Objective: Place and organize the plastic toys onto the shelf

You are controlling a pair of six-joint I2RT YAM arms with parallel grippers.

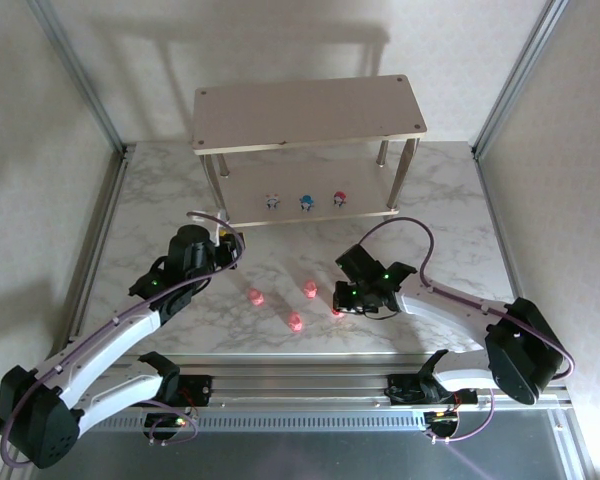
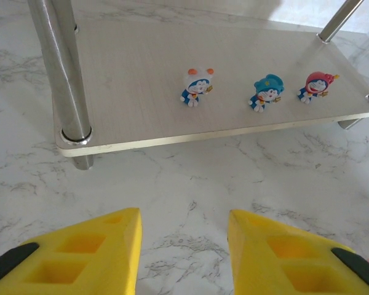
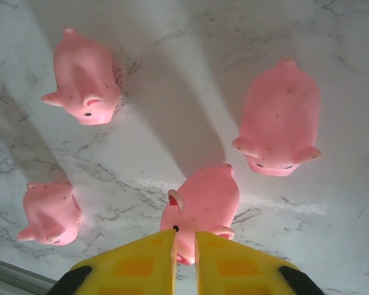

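The white-and-grey marbled counter (image 1: 450, 260) is bounded at 9 and 3 o'clock by pale walls (image 1: 20, 150) with slanted aluminium posts (image 1: 85, 85). At 6 o'clock it is bounded by a metal rail (image 1: 300, 385), where both arms are bolted. The two-tier shelf of pale beige boards on thin silver legs (image 1: 310, 112) is set at 12 o'clock, and open counter is seen in front of it and at either side.

On the lower board, a whitish-blue plastic figurine (image 2: 195, 87), a blue plastic figurine (image 2: 266, 92) and a red plastic figurine (image 2: 317, 86) are lined up upright near the front edge. They are spaced apart, with free board toward 9 o'clock.

The left arm is stretched from 7 o'clock toward the shelf's near-left corner. The left gripper (image 2: 184, 246) is held well above the marble, its jaws spread wide with nothing between them, and the lower board is just ahead.

The right arm is folded in from 5 o'clock toward the centre, with the right gripper (image 3: 184, 261) tilted down. Its jaws are drawn together to a thin slit, and nothing is seen held.

Four pink plastic pig toys (image 3: 203, 206) (image 3: 280, 120) (image 3: 86, 77) (image 3: 49, 212) are scattered apart at mid-counter. One lies directly at the tips, its head partly covered by them. The others are seen at 1, 11 and 9 o'clock from it in the right wrist view.
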